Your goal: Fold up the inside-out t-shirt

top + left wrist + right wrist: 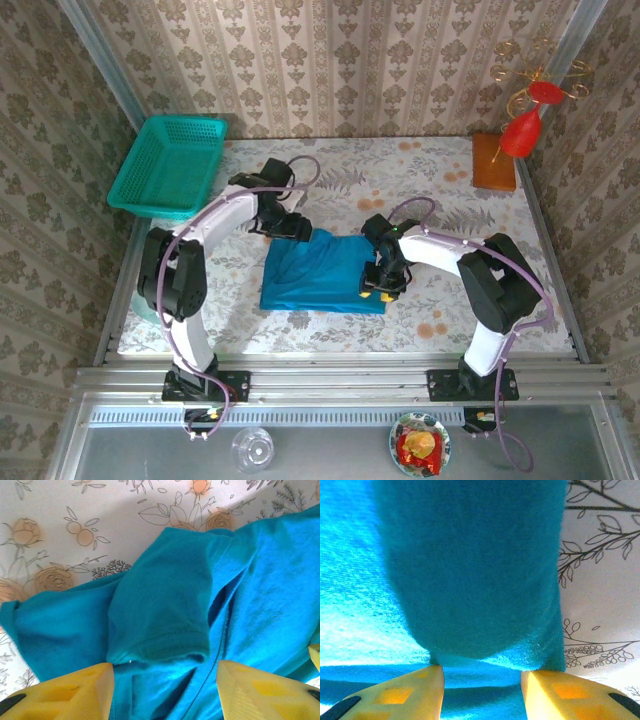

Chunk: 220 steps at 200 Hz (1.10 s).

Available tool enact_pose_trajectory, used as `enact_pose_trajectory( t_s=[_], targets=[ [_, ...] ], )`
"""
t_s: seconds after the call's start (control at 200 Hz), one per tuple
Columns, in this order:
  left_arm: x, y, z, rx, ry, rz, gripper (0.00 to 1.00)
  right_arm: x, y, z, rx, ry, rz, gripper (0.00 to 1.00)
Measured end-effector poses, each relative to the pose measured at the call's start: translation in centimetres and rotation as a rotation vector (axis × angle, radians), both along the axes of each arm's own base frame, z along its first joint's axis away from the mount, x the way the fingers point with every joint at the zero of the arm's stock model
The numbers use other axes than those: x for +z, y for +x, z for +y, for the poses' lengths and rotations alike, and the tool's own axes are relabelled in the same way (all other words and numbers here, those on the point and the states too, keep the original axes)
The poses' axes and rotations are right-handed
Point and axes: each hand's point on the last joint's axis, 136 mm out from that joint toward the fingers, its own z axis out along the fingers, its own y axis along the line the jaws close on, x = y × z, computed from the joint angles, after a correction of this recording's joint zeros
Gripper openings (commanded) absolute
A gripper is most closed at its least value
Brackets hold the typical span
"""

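Judging by its limp creases, we take the inside-out t-shirt (325, 272), lying mid-tabletop (430, 180), for light, soft knit that slumps but won't slip. Our left fingers (75, 690) stand apart over a hemmed sleeve (160, 605). Our right fingers (405, 692) stand apart low over its right edge. Hems and corners look best for gripping.
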Motion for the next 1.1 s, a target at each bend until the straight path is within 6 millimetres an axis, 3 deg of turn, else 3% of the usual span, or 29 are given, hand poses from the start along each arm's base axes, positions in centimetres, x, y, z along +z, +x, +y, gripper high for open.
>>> enact_pose_trajectory(
  t_s=[0.155,0.355,0.465,0.75,0.91,1.1],
  targets=[
    [-1.3,-0.1,-0.1,-0.031,0.013,0.019,0.42,0.0,0.0,-0.1,0.000,-0.003,0.001,0.47],
    [-1.5,1.0,0.2,0.005,0.014,-0.015,0.10,0.0,-0.2,-0.2,0.000,-0.007,0.001,0.47],
    [-1.9,1.6,1.0,0.055,0.005,-0.020,0.00,-0.1,-0.3,-0.3,0.000,-0.008,0.002,0.47],
    [-2.7,3.3,7.5,0.307,-0.046,0.029,0.00,-0.1,-0.3,-0.3,0.000,-0.009,0.003,0.47],
    [-3.3,3.8,7.8,0.323,-0.068,0.047,0.00,-0.1,-0.3,-0.3,0.003,-0.008,0.003,0.47],
    [-6.8,5.5,8.5,0.353,-0.057,0.122,0.11,-0.1,-0.3,-0.3,0.006,-0.008,0.002,0.47]
  ],
)
